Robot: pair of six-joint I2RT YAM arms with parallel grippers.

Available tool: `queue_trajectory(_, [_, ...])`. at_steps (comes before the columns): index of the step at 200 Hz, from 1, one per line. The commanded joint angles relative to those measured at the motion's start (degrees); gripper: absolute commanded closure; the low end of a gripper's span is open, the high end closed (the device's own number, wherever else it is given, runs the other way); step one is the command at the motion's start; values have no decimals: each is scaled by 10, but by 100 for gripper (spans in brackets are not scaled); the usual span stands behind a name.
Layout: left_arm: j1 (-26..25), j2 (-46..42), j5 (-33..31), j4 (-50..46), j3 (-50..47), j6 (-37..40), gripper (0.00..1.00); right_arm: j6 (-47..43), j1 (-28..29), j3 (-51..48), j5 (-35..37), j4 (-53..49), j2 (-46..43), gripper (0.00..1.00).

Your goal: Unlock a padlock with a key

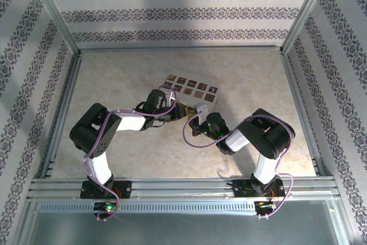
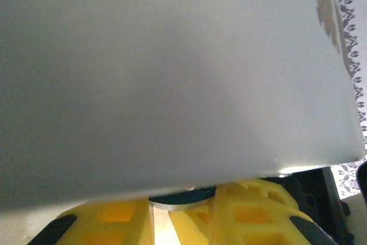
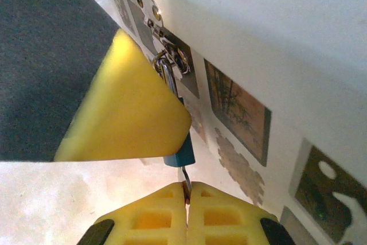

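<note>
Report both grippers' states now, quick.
Left gripper: partly open, by the padlock.
Right gripper: closed on the key, which points up into the padlock's underside.

Pale wallpaper [image 1: 183, 4] with dark floral bands covers the back and side walls. Silvery metal posts [image 1: 53, 11] rise at the back corners. The tabletop [image 1: 114, 78] is beige, mottled and evenly lit. Grooved metal rails [image 1: 183, 186] run along its near edge.

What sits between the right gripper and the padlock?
The key, a thin dark sliver, bridges the short gap from the shut right gripper up to the underside of the padlock; the right wrist view shows it.
</note>
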Motion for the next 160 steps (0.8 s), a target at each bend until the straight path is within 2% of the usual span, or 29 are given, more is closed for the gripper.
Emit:
queue_trajectory(1, [-15,14,27,24,-13,-17,72,29,1,-8,-8,82,17,100])
queue_trajectory(41, [-12,-10,11,25,-32,-12,58,60,1,-27,-8,111,57,100])
queue_trajectory(86, [24,-126,-22,23,-102,-2,46,99,1,-47,-17,108,46,100])
queue_trajectory(122, [60,-196,-18,45,-159,-32,45,142,1,-55,-35,59,0,100])
queue_trajectory(160, [64,-193,11,107,-176,-90,50,195,0,-54,-63,-21,-59,100])
